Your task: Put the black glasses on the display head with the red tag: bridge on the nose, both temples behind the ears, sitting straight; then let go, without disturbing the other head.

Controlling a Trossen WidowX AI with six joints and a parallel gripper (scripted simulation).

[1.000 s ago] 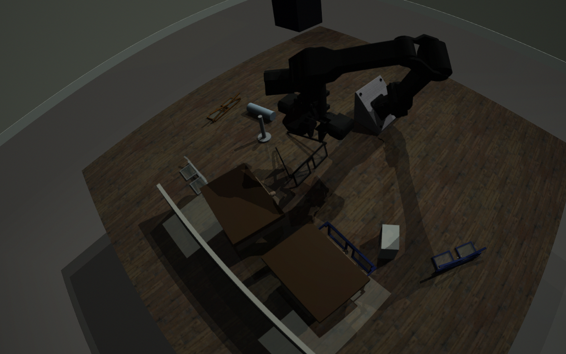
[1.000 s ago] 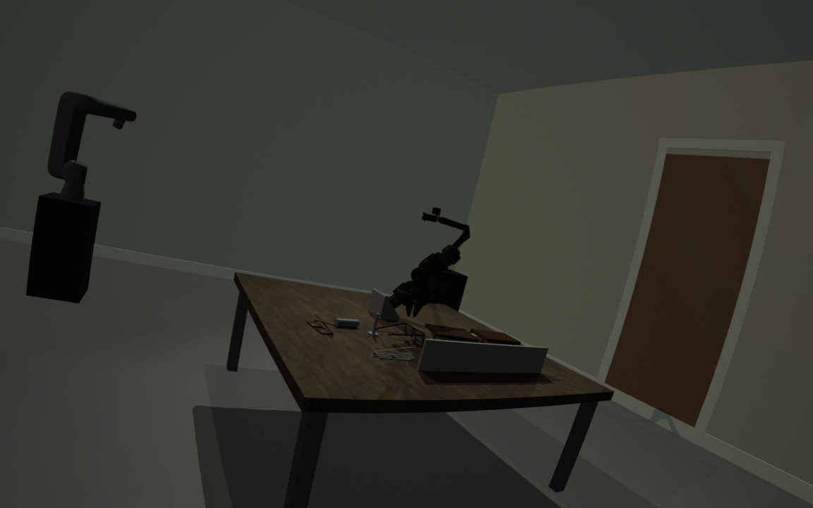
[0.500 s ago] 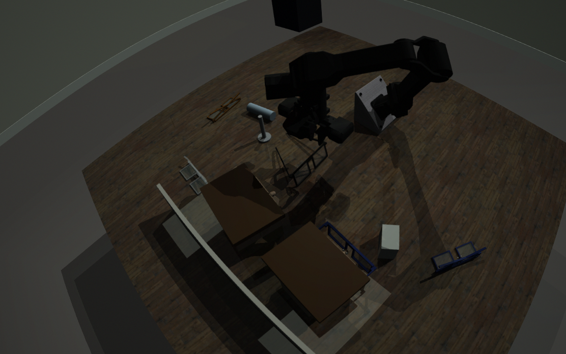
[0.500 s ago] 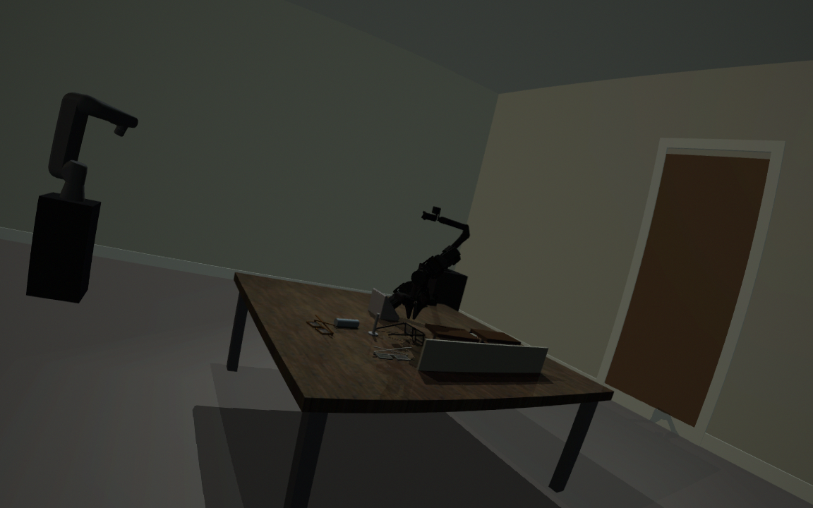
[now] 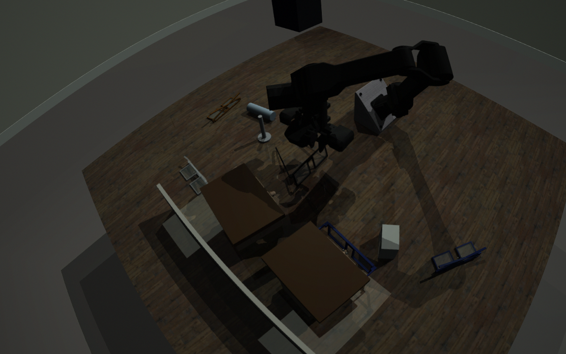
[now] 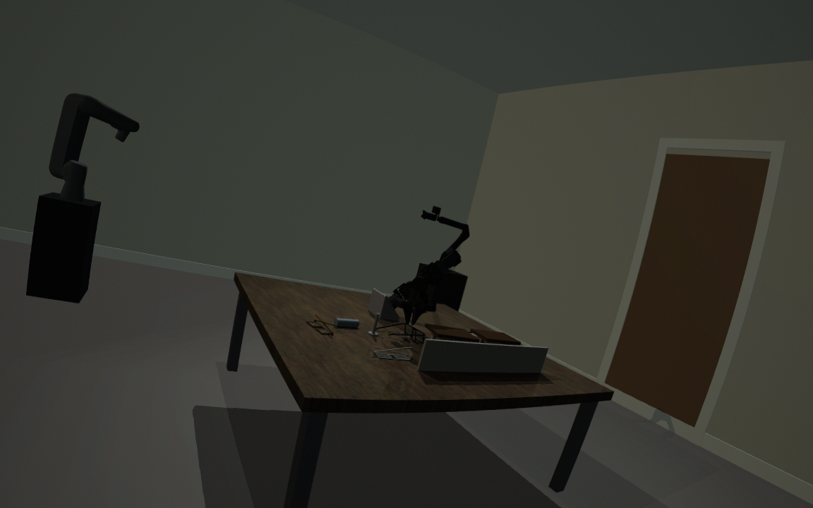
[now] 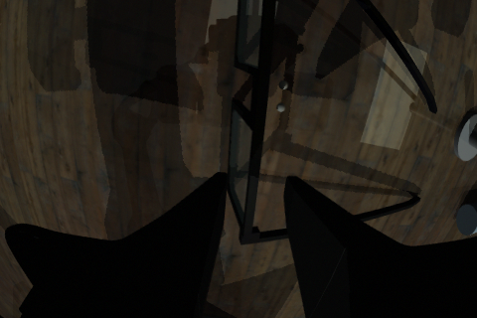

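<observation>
The black glasses stand on the table with lenses upright and temples spread. My gripper is partly open, with one fingertip on each side of the front frame near one end. A gap shows beside the frame, so it is not clamped. Two display heads show mostly as brown tops, one at the upper left and one at the lower right. A blue frame is at the lower-right head's face side. No red tag can be made out; the faces are mostly hidden.
A white post stand and a light-blue cylinder are left of the gripper. Orange glasses, white glasses and blue glasses lie around. A white box, a grey wedge and a long white panel also stand there.
</observation>
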